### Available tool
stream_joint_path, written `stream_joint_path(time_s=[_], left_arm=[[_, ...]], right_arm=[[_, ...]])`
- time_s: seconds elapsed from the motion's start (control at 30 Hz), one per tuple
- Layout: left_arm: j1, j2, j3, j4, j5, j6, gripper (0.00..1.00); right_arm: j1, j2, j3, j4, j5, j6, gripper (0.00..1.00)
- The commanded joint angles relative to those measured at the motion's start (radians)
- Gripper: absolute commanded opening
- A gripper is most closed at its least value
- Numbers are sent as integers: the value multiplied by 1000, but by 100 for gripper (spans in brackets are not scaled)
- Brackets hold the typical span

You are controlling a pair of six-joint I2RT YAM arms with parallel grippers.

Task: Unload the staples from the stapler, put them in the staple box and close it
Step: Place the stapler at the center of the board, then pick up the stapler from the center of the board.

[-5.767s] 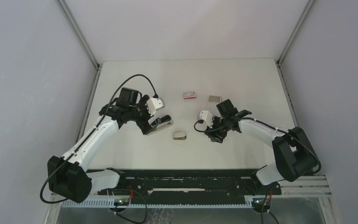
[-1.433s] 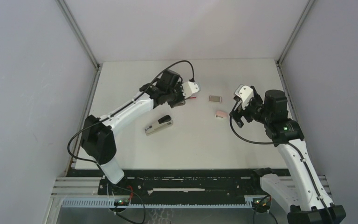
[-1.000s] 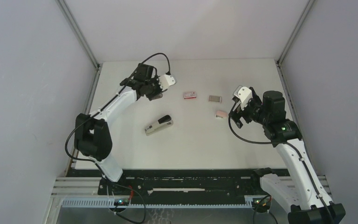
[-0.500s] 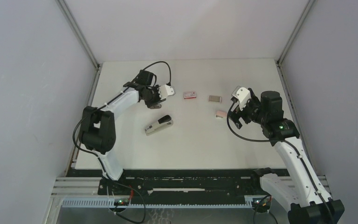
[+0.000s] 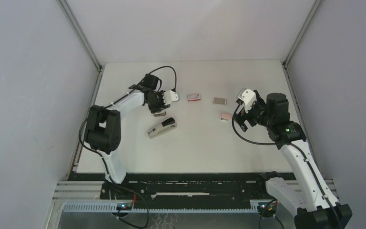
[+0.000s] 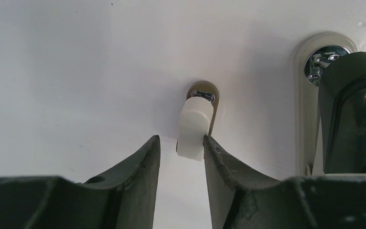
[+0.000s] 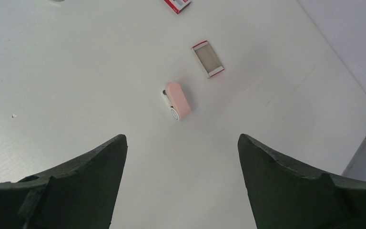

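Note:
The stapler (image 5: 162,128), cream base with a black top, lies closed left of the table's middle; it fills the right edge of the left wrist view (image 6: 343,109). My left gripper (image 5: 159,108) hangs just behind it, pointing down. Its jaws (image 6: 180,139) stand a little open around a small white-and-tan piece (image 6: 195,125) on the table; the right finger touches it and the left finger is apart from it. My right gripper (image 5: 239,121) is wide open and holds nothing, hovering near a small pink piece (image 7: 177,101). The staples are hidden.
A red-and-white box (image 5: 194,97) lies at the back middle. Right of it is a shallow open tray (image 5: 219,100) with a greyish inside (image 7: 208,58). The pink piece (image 5: 225,116) lies in front of the tray. Grey walls close in both sides.
The left gripper has come forward and down toward the stapler with the white-and-tan piece, and its jaws have parted from it. The right arm has risen and moved aside.

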Motion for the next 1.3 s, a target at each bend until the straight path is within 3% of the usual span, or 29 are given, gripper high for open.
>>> stream_joint_path(time_s=[0.0,0.1,0.4,0.6,0.87,1.27], left_arm=[[6,1,-5,4,-9,19,46],[9,-16,-6,10,-18,2,52],[24,-152,23,40,29,-148,88],[1,-213,-8,11,118,-222,99],[-116,-183,-77,14,133,-303,100],[-158,-87,-47,-17,100,-370,98]], right_arm=[[5,-1,5,29,0,-1,86],[4,-2,6,28,-1,-3,86],[8,-2,5,25,-3,-4,86],[13,2,4,23,-7,-8,86],[32,6,-8,28,-5,-18,86],[56,-9,-33,32,7,-27,86]])
